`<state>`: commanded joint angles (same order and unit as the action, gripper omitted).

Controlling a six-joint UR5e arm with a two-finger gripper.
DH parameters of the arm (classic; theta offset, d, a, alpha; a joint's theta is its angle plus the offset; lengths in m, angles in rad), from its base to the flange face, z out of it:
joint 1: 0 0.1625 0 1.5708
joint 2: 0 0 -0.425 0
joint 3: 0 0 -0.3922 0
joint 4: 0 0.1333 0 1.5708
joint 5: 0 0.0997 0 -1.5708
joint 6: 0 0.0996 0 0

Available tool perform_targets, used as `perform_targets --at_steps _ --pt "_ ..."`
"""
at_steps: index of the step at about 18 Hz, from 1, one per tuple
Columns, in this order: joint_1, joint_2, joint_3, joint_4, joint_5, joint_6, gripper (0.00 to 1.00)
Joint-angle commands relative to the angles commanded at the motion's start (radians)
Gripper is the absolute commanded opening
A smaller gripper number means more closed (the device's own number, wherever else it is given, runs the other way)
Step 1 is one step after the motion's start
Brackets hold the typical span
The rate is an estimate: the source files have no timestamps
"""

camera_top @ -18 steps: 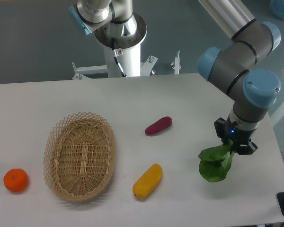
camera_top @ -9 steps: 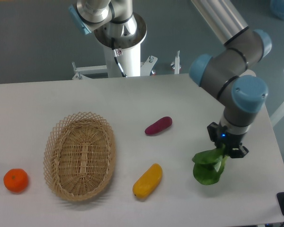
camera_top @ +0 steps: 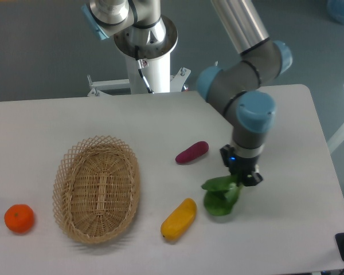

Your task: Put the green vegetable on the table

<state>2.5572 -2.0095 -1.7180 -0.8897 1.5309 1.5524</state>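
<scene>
The tool (camera_top: 241, 177) grips the green vegetable (camera_top: 221, 196) (near the yellow fruit (camera_top: 179, 219)), table (camera_top: 286, 229) edges well apart.

Bright even light, soft shadows, sharp

White table (camera_top: 57, 123) with rounded corners fills most of the frame, carrying an oval wicker basket (camera_top: 97, 189) at lower left, an orange (camera_top: 19, 218) far left, a purple vegetable (camera_top: 192, 152) at center, a yellow fruit (camera_top: 179, 219) below it.
</scene>
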Motion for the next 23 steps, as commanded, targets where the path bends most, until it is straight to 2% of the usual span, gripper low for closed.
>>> perform_targets --at_steps 2,3,4,5,8,12,18,23 --pt "-0.003 0.005 -0.020 0.000 0.000 0.012 0.52" --pt "-0.003 0.009 -0.026 0.000 0.000 0.015 0.62" --pt "-0.003 0.009 -0.026 0.000 -0.002 0.015 0.76" --pt "-0.003 0.009 -0.026 0.000 -0.002 0.014 0.98" --pt "-0.003 0.008 -0.018 -0.002 -0.002 0.008 1.00" --pt "0.005 0.006 0.026 -0.006 -0.003 0.002 1.00" --pt "0.028 -0.029 0.172 -0.035 0.000 0.000 1.00" --pt "0.044 -0.086 0.346 -0.233 0.002 0.000 1.00"
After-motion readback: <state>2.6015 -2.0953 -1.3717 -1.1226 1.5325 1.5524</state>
